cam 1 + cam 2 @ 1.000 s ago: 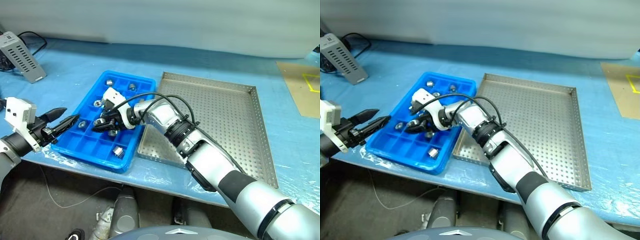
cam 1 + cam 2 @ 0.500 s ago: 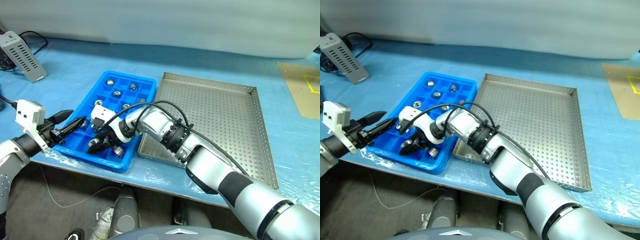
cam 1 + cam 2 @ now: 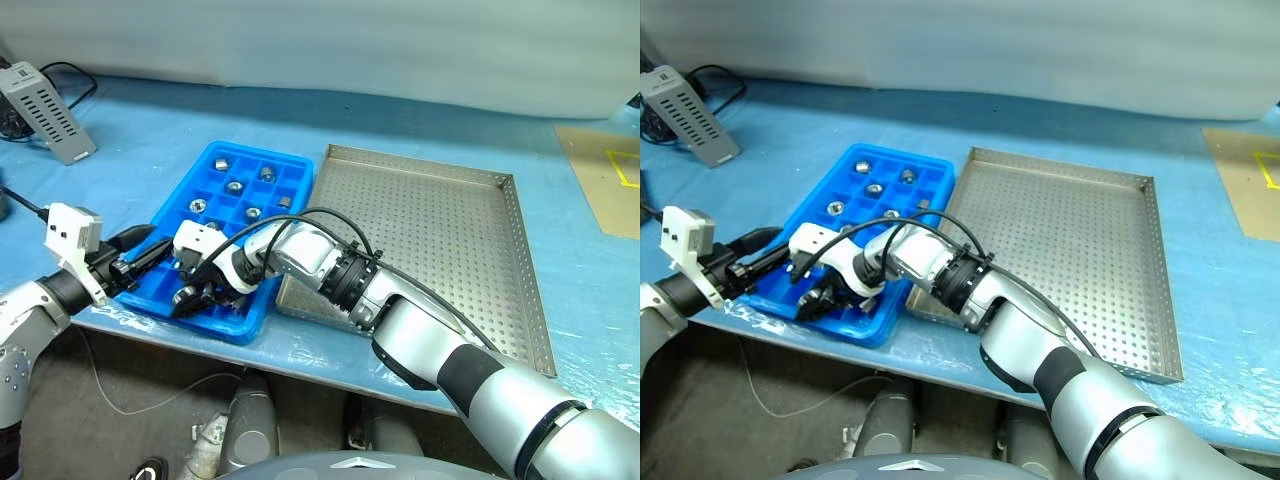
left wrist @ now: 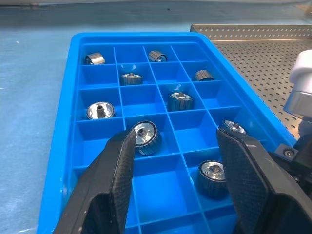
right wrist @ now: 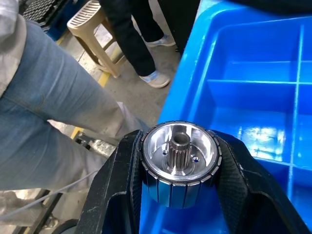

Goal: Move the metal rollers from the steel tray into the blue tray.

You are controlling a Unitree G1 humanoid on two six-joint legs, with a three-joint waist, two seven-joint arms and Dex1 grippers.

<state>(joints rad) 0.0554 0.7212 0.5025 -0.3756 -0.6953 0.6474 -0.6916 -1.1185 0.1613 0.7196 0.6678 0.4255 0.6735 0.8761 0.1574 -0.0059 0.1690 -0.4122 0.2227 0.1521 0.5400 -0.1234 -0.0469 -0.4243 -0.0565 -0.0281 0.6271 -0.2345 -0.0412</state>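
One roller sits pinched between the two black fingers of the right claw, its open face with a small toothed hub turned toward the wrist camera; the claw hangs over the near corner of the blue tray, at the tabletop's front edge. More rollers lie one to a compartment across the blue tray, some upright and some on their sides, most in its far and middle rows, with another in a near row. The blue tray rests on the tabletop near its front edge, its long side just beside the steel tray, which lies to its right and whose perforated floor shows bare where the right arm does not cover it. The left claw is spread apart and holds nothing, its fingers level at the tray's near left rim and pointing across the compartments, close to the right claw. A grey slotted box with a black cable sits at the tabletop's far left corner. Beyond the front edge, the right wrist view shows a person's legs in jeans and a plastic stool on the floor.
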